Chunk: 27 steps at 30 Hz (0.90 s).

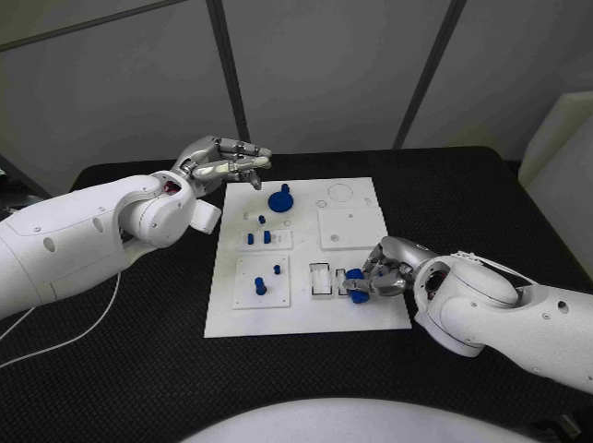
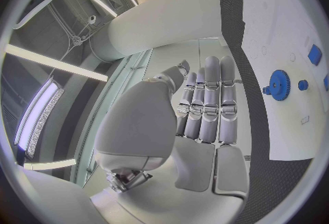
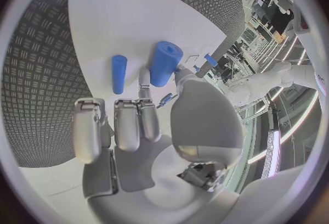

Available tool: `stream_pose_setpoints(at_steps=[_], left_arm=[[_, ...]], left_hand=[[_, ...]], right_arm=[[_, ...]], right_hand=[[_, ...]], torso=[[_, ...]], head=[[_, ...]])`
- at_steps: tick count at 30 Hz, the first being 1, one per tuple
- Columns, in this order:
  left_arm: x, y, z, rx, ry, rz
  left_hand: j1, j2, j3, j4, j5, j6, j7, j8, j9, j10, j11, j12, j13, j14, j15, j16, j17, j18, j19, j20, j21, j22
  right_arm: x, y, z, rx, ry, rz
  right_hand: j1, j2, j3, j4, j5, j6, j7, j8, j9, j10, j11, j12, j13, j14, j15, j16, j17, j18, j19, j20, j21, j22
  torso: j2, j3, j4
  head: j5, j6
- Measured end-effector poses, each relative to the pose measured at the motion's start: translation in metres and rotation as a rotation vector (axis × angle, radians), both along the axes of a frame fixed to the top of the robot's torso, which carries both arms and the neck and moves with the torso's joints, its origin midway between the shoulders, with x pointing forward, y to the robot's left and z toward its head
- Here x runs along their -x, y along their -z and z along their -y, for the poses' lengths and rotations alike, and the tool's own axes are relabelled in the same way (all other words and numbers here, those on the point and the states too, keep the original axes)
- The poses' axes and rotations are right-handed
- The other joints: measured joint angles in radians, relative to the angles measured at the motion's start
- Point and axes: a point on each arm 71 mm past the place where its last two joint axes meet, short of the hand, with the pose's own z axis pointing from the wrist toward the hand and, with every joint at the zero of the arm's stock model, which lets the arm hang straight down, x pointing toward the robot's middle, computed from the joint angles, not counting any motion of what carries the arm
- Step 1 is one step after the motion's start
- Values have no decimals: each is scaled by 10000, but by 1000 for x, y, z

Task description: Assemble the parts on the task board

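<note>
I read the blue peg (image 1: 358, 284) as light, stiff plastic, smooth enough to slip or roll out of a loose pinch, so I'd take it across its round side near the middle, leaving one end free for seating. My right hand (image 1: 383, 269) sits at the board's (image 1: 356, 226) five o'clock corner, and its fingers are curled in around that short fat peg; in the right wrist view the peg (image 3: 165, 63) lies against the thumb and fingertips, so I take it as held, though I can't see how firmly. A thinner blue pin (image 3: 119, 73) lies just beside it on the white plate.

My left hand (image 1: 226, 164) hovers off the board's eleven o'clock corner, over the bench (image 1: 136, 369). Its fingers lie straight and side by side in the left wrist view, thumb apart, holding nothing.

The blue gear (image 1: 281, 198) stands near twelve o'clock on the board, apart from that hand. It looks rigid too; I'd grip it by the hub, not the teeth. Several small blue pegs (image 1: 257, 238) stand in the blocks around nine o'clock.
</note>
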Motion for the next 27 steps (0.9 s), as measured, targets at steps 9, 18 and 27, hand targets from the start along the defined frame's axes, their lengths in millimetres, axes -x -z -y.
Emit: stream_pose_setpoints(at_steps=[9, 18, 27], left_arm=[[0, 0, 0, -2, 15, -11], [0, 0, 0, 0, 37, -24], [0, 0, 0, -1, 48, -30]], left_hand=[[0, 0, 0, 0, 0, 0, 0, -1, 4, 0, 0, 0, 5, 0, 0, 0, 0, -1, 0, 0, 0, 0], [0, 0, 0, 0, 0, 0, 0, -1, 3, 0, 0, 0, 4, 0, 0, 1, 0, -1, 0, 0, 0, 0], [0, 0, -29, -29, 0, 0, 0, 0, 2, 0, 0, 0, 4, 0, 0, 1, 0, 0, 0, 0, 1, 1]], right_arm=[[14, -4, 5, -540, 180, 94], [18, -19, 1, -1571, 403, 436], [16, -27, -6, -2263, 511, 728]], right_hand=[[280, 29, 111, -21, 1513, -3, -58, -86, 324, -38, -38, 0, 0, 0, 0, 37, -1, 0, 0, 0, 0, -1], [203, 105, 139, 7, 1616, 52, -53, -99, 422, -38, -37, 0, 0, 0, 0, 37, -1, 0, -1, 0, 0, -1], [201, 103, 167, 36, 1620, 54, -54, -97, 441, -37, -37, 0, -1, 0, 0, 37, -2, 0, 0, 1, 0, -1]], torso=[[-2, 1, 0], [-1, -4, 10], [6, -8, 12]], head=[[2, 35], [-24, 81], [28, 84]])
